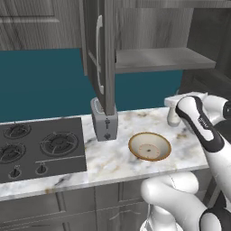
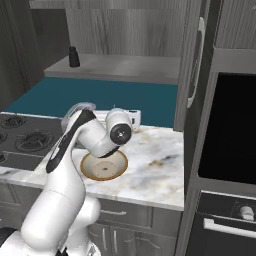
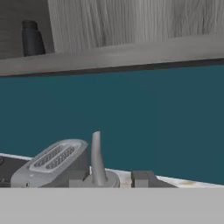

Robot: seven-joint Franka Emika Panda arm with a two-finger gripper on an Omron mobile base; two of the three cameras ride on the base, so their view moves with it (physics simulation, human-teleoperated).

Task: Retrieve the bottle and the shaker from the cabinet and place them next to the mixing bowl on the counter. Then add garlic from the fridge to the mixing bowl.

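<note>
Cabinet shelf [image 2: 125, 67] high above counter [image 2: 155, 165]; mixing bowl [image 2: 104, 165] below arm. Bottle [image 3: 98, 159] upright between fingers, gripper [image 3: 109, 178] clenched on it. Dark shaker [image 2: 74, 56] upright on shelf, up-left from gripper, well apart.

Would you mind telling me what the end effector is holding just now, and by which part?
The end effector appears shut on the grey bottle, gripping its wide lower body; the thin neck rises free above the fingertips.
</note>
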